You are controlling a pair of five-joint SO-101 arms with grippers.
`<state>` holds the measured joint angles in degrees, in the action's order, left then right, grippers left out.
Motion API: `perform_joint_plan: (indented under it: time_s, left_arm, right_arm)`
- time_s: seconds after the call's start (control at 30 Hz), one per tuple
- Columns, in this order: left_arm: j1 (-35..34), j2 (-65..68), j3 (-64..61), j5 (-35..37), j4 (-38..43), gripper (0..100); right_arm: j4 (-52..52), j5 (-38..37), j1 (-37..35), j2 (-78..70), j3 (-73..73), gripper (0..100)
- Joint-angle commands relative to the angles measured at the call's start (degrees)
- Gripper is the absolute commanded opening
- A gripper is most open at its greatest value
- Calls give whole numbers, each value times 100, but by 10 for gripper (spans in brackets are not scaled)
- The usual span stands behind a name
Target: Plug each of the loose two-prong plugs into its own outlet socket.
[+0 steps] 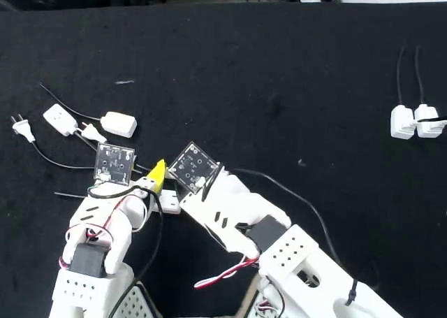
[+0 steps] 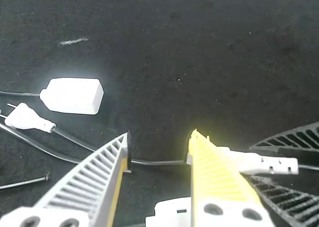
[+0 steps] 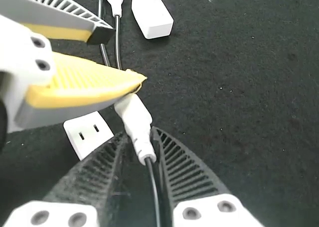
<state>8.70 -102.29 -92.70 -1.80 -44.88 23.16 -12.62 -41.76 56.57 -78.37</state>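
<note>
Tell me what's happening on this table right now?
The right hand grips a white two-prong plug by its cable end, beside an outlet socket lying on the black table. The left hand is open close by, its yellow finger at the plug's prong end. A second plug and a second socket lie loose farther off.

A plug (image 3: 135, 124) lies just beside an outlet socket (image 3: 87, 134), another plug (image 1: 22, 128) well to its left.
</note>
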Motion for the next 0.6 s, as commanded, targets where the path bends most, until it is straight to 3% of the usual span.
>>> perform_joint_plan:
  time_s: [0.0,0.37,0.57]
  left_arm:
    - [347,53,75,-26,-105,205]
    - [338,123,286,-26,-352,206]
    - [330,1046,593,-123,-26,206]
  right_arm:
    - [-281,18,-325,259,180,11]
    - [-281,18,-343,259,180,11]
    - [-273,-264,-352,259,154,11]
